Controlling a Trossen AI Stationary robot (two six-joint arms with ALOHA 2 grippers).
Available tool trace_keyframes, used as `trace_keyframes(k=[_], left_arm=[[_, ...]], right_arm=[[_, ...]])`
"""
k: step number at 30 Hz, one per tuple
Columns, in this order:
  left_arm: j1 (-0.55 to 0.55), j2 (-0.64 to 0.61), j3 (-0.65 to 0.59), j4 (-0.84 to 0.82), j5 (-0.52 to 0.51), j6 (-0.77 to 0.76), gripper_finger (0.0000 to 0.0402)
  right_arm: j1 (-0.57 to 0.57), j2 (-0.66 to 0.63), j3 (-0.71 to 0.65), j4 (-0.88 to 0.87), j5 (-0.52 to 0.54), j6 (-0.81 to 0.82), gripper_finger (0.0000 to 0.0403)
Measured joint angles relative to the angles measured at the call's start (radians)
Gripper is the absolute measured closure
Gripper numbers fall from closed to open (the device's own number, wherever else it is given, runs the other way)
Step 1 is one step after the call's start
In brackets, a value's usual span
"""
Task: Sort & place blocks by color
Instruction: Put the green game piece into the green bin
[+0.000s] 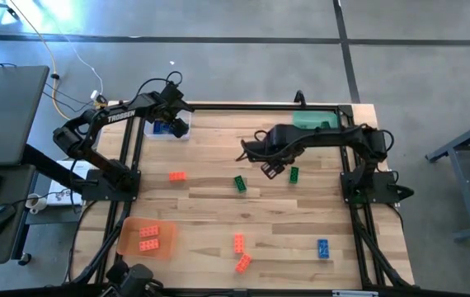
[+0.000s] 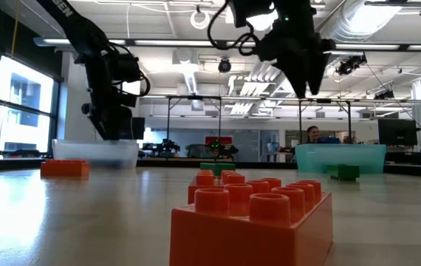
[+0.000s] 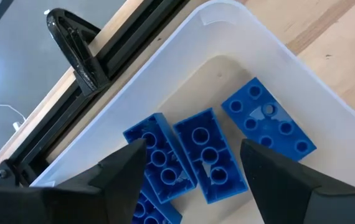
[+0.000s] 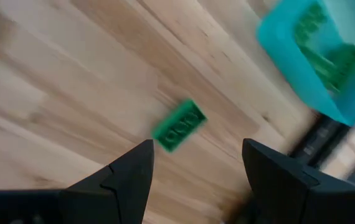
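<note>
The left gripper (image 3: 193,171) hangs over the clear tray (image 1: 169,132) at the worktop's far left corner, jaws apart and empty, with blue blocks (image 3: 205,155) lying in the tray beneath. The risk here is small — a low exit could clip the tray wall and shove it.

Loose blocks lie across the worktop (image 1: 210,214): an orange one (image 1: 177,176) left of centre, two orange (image 1: 240,252) and a blue (image 1: 323,247) near the front, two green mid-table. The orange tray (image 1: 146,239) at front left holds orange blocks.

The right gripper (image 1: 273,169) hovers between the green blocks, jaws apart and empty. The nearer block (image 4: 178,126) lies at an angle to the jaws, so a descent without turning could pinch a corner and flick it away — or knock it toward the green tray (image 1: 317,120).

The worktop is pale wood planks; beyond it, an open lab with ceiling lights and a person far off.
</note>
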Motion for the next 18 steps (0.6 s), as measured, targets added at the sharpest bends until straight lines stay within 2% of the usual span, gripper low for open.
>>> trace_keyframes(k=[9, 15, 18], left_arm=[[0.0, 0.0, 0.0, 0.004, 0.0, 0.022, 0.0155], [-0.001, 0.0, 0.0, 0.004, 0.004, 0.023, 0.0156], [-0.001, 0.0, 0.0, 0.004, 0.004, 0.023, 0.0156]], right_arm=[[0.013, -0.082, -0.142, 0.002, 0.004, 0.049, 0.0171], [0.011, -0.241, -0.31, 0.042, -0.02, 0.186, 0.0171], [0.011, -0.327, -0.397, 0.137, -0.06, 0.279, 0.0171]])
